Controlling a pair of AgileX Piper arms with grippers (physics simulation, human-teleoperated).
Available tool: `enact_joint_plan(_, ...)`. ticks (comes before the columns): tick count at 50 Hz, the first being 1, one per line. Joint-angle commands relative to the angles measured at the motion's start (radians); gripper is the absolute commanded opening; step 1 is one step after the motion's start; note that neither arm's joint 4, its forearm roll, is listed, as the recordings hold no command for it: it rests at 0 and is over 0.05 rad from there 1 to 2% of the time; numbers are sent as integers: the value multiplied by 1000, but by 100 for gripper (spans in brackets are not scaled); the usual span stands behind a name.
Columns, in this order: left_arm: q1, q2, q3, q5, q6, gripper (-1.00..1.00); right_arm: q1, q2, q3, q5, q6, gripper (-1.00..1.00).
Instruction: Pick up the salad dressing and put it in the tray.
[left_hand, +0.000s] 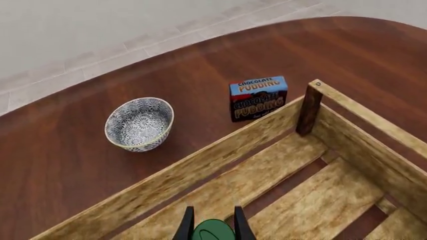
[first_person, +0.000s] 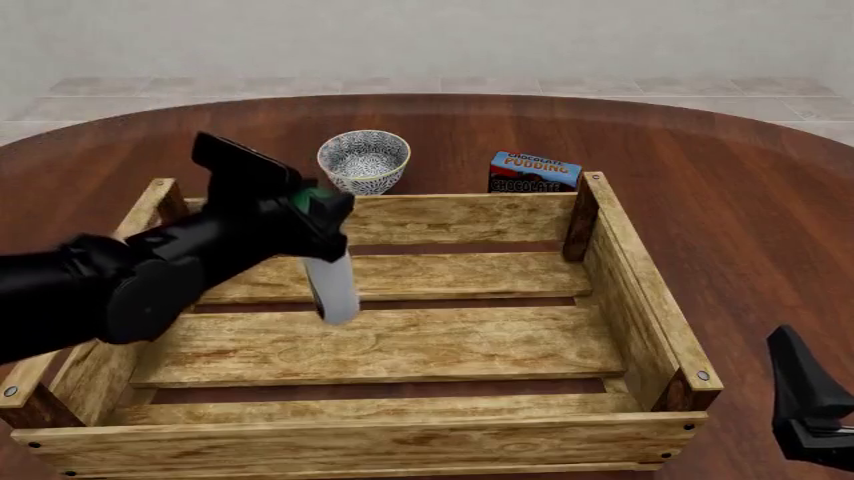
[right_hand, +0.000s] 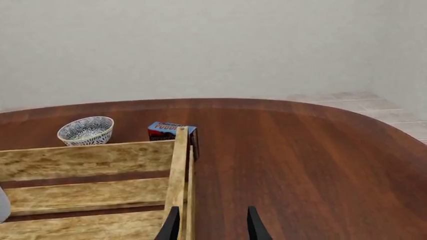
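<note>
My left gripper (first_person: 320, 205) reaches over the tray (first_person: 627, 300), fingers clamped on the salad dressing (first_person: 331, 285).
It hangs near upright, cap up, base at the slats; my right gripper (right_hand: 210, 225) rests apart, fingers spread.

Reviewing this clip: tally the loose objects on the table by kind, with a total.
Salad dressing bottle: 1, held by the left gripper inside the crate
Wooden slatted crate: 1
Patterned bowl: 1
Chocolate pudding box: 1
Total: 4

My left gripper (first_person: 318, 205) clamps the salad dressing (first_person: 332, 288) by its green cap, white body upright inside the light-wood tray (first_person: 627, 300).
</note>
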Motion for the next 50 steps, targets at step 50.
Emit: enact_joint_plan(50, 9, 145, 56, -135, 17, -100, -7, 11, -1, -7, 13, 100)
